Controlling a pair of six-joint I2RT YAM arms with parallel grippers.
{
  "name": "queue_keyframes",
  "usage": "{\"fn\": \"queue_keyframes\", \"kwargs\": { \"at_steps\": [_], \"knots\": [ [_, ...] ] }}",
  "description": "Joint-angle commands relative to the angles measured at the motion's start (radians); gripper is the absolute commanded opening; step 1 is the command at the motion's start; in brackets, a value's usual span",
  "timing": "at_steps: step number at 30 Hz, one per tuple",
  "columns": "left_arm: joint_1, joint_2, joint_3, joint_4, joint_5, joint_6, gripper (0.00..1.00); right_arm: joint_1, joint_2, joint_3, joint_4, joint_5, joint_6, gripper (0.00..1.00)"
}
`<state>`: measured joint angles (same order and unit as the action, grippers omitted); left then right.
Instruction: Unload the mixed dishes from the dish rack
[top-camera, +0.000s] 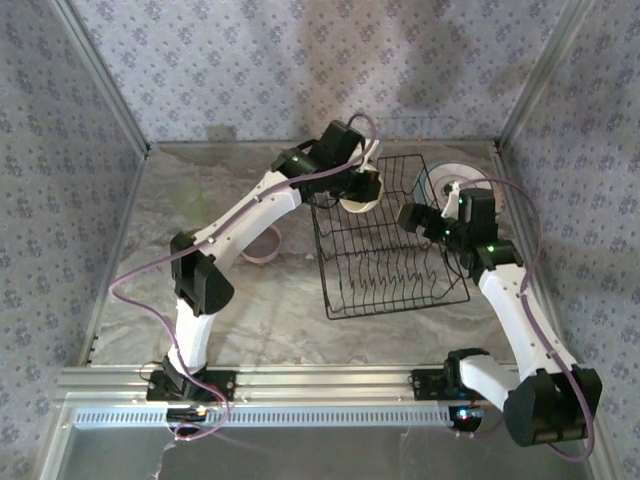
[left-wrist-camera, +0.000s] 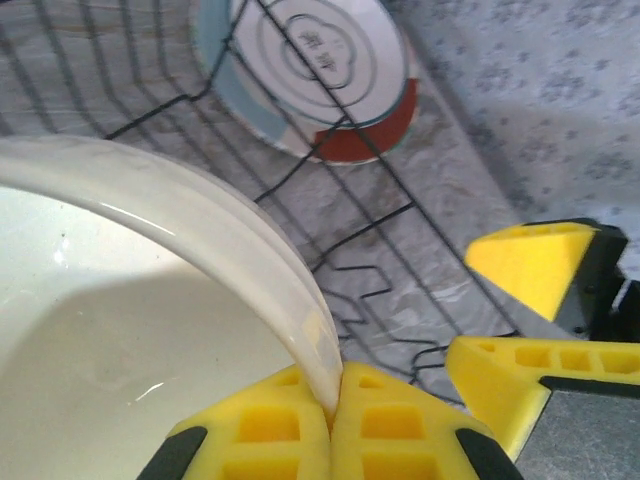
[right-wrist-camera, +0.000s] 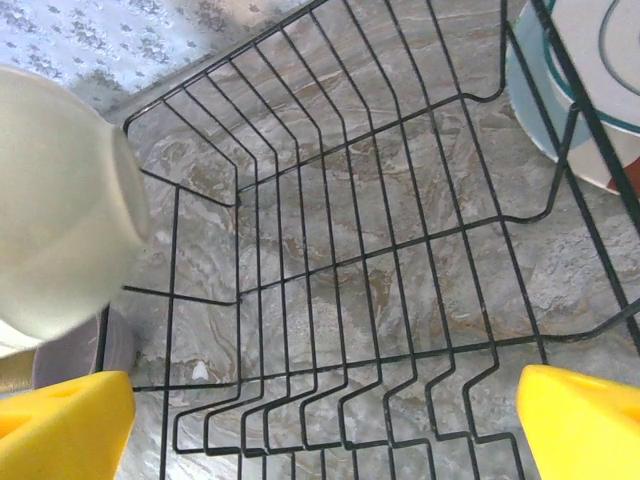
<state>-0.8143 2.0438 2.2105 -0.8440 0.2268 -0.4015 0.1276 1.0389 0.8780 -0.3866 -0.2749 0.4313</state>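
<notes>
Now left end effector (left-wrist-camera: 335, 400) clenched on rim of glossy cream bowl (left-wrist-camera: 150, 330) at far-left corner of black wire dish rack (top-camera: 390, 290); open bench (top-camera: 270, 310) lies leftward; right end effector (right-wrist-camera: 320, 430) released, empty.

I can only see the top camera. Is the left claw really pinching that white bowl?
Observer: Yes. The left claw is shut on the cream bowl's rim, a yellow pad each side.
Operator: What's that round thing at the back?
Observer: A plate, white back with a printed mark, blue and red edging.
Operator: And the right claw?
Observer: The right claw is wide open above the dish rack, holding nothing.
</notes>
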Motion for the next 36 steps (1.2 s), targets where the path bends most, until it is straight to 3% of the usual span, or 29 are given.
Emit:
{"fn": "queue_keyframes", "kwargs": {
  "at_steps": [1, 8, 13, 28, 36],
  "knots": [
    [-0.009, -0.034, 0.03, -0.182, -0.179, 0.065, 0.0, 0.038, -0.028, -0.024, 0.028, 0.011, -0.038, 1.0],
    [-0.009, -0.201, -0.146, -0.23, -0.369, 0.087, 0.0, 0.113, -0.043, -0.042, 0.045, 0.02, -0.068, 1.0],
    [0.022, -0.273, -0.233, -0.269, -0.413, 0.081, 0.0, 0.134, -0.036, -0.052, 0.057, 0.015, -0.072, 1.0],
    [0.215, -0.309, -0.442, -0.279, -0.333, 0.102, 0.0, 0.251, -0.051, -0.042, 0.059, 0.02, -0.127, 1.0],
    [0.257, -0.239, -0.484, -0.263, -0.299, 0.119, 0.0, 0.273, -0.048, -0.044, 0.051, 0.007, -0.134, 1.0]
  ]
}}
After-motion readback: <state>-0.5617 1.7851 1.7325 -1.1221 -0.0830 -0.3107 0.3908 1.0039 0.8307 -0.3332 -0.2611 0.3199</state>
